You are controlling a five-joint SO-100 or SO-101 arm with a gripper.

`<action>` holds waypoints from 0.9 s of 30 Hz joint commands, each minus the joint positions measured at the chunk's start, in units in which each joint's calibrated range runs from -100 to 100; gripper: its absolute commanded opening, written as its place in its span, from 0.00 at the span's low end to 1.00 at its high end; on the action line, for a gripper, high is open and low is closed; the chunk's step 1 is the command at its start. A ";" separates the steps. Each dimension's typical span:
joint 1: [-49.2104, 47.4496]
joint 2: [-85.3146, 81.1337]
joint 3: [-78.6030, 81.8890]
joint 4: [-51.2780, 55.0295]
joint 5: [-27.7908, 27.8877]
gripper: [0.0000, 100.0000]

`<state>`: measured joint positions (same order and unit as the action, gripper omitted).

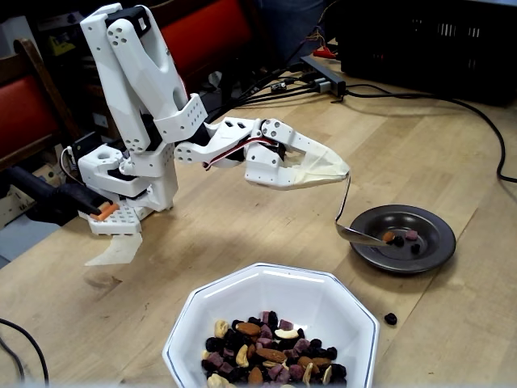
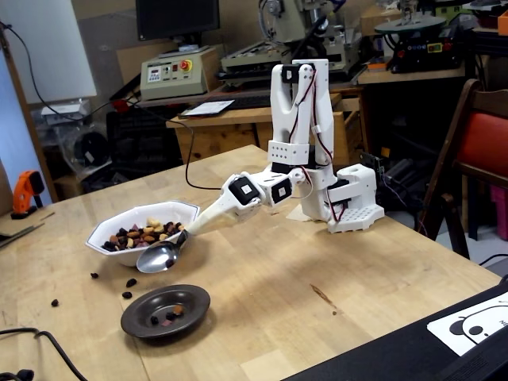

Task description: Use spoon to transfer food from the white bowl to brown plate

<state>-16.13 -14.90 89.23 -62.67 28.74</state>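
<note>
Few food (image 1: 401,237) bits on brown plate (image 1: 432,252) | end effector (image 1: 346,173) pinching shiny spoon (image 2: 159,257) (taped handle)

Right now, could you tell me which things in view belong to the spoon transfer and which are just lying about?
Belongs to the job:
- spoon held in the gripper
- white bowl with the food
- brown plate, a few pieces already on it

Just lying about:
- stray pieces on the table
- black cable
- red chair

No text, label or number in either fixed view is legible.
</note>
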 commanded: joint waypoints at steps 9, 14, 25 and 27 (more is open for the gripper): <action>-0.46 -3.54 -0.73 -0.50 8.64 0.02; -0.46 -3.63 -0.38 -0.50 8.64 0.02; -0.09 -3.63 -0.91 -1.05 0.00 0.02; 0.06 -3.71 -1.00 -1.13 -3.81 0.02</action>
<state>-16.13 -14.90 89.23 -62.67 30.70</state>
